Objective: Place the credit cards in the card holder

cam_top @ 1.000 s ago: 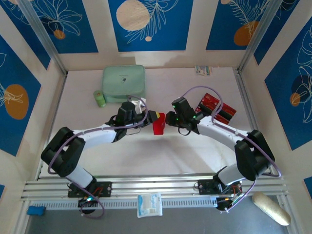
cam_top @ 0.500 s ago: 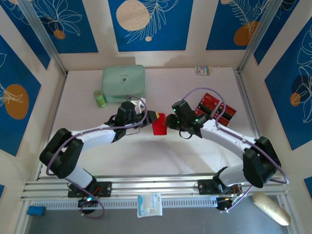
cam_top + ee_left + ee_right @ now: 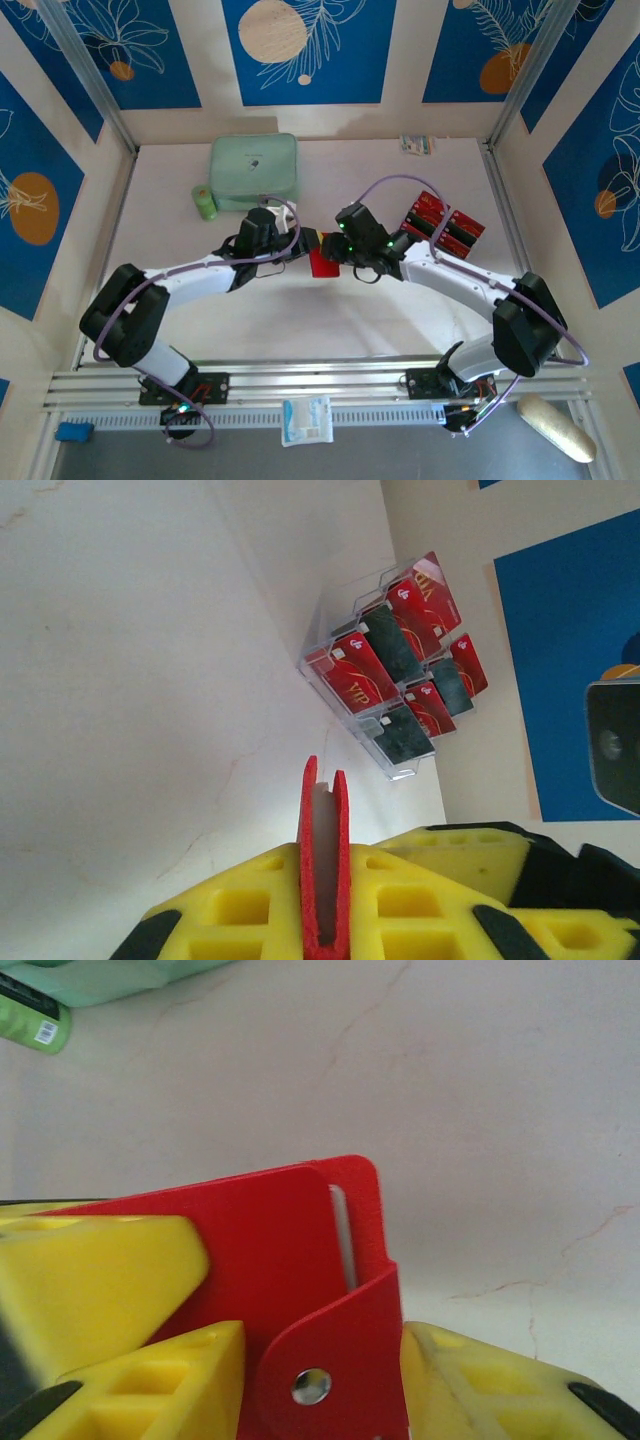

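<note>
The red card holder (image 3: 320,264) hangs above the table's middle, pinched edge-on between the yellow fingers of my left gripper (image 3: 303,241), which is shut on it (image 3: 325,880). In the right wrist view the card holder (image 3: 280,1250) faces the camera; its flap with the pale snap (image 3: 312,1386) sits between the two fingers of my right gripper (image 3: 320,1365), which stands open around it. My right gripper (image 3: 339,248) meets the holder from the right. Several red and black credit cards (image 3: 446,226) sit in a clear tiered stand (image 3: 395,665).
A large mint-green case (image 3: 254,170) lies at the back left with a green tube (image 3: 205,202) beside it. A small packet (image 3: 417,144) rests by the back wall. The clear stand is behind my right arm.
My right gripper has moved left and closed in on the card holder, its fingers now either side of the flap. The left gripper keeps its hold, nearly still.
</note>
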Controlling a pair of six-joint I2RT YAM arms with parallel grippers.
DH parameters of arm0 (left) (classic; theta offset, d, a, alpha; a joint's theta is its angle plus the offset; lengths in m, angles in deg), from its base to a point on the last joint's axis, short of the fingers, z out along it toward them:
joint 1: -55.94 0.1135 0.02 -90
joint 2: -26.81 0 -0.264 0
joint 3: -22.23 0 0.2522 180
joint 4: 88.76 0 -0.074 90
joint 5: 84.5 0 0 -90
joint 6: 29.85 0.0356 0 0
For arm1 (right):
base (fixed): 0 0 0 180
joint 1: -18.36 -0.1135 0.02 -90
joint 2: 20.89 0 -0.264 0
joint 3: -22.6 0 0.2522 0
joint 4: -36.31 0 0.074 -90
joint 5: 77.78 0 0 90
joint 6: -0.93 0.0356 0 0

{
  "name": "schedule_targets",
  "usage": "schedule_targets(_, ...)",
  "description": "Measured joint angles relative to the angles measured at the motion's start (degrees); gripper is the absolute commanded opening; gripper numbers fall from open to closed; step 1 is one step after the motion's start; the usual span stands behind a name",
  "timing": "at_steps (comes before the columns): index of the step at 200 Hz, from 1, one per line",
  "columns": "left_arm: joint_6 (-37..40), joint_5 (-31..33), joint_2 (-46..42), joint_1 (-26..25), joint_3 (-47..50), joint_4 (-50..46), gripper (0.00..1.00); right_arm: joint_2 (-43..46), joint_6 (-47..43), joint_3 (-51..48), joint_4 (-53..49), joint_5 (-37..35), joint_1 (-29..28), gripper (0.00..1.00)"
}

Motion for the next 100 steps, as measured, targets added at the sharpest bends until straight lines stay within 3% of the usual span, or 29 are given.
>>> schedule_targets(51,0.24,0.20,-0.28,-0.04,0.00,-2.25,0.00,-0.20,2.32,-4.39,3.80,0.46,0.13,0.33)
schedule_targets(100,0.22,0.63,-0.33,-0.11,0.00,-3.21,0.00,-0.20,4.81,-7.82,8.87,4.13,0.81,0.00)
